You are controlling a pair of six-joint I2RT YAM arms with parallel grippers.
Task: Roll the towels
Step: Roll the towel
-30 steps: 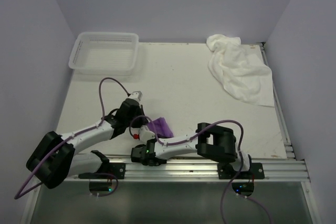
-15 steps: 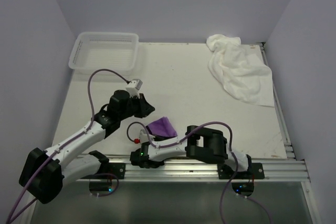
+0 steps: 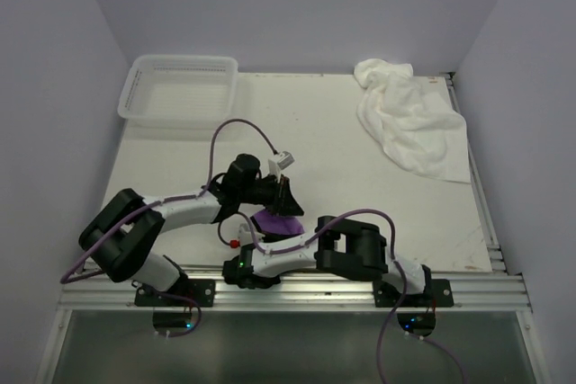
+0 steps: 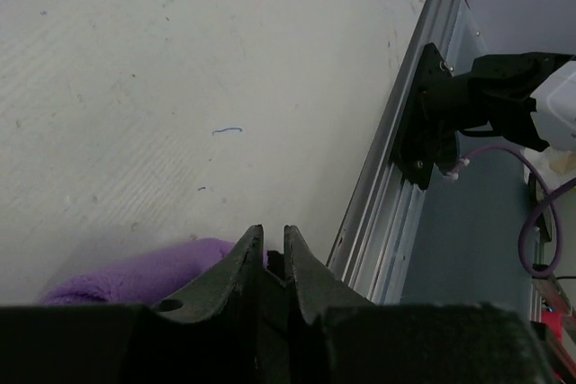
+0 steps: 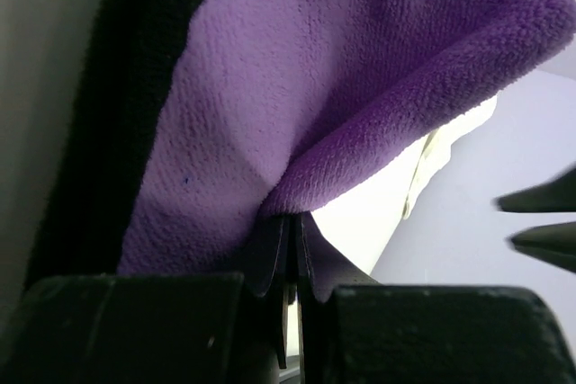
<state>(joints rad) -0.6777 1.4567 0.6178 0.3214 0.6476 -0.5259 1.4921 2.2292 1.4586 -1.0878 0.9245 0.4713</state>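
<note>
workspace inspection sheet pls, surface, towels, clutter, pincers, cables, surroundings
surface: white table, lightly scuffed
job's things: purple towel near the front edge, pulled up into a fold; white towel crumpled at the far right corner, not rolled
clutter: white mesh basket at the far left corner
grippers: right pincer shut on purple towel; left pincer slightly apart, holding nothing, close by the purple towel
cables: purple cables loop over both arms
surroundings: plain walls; aluminium rail along the near edge
</note>
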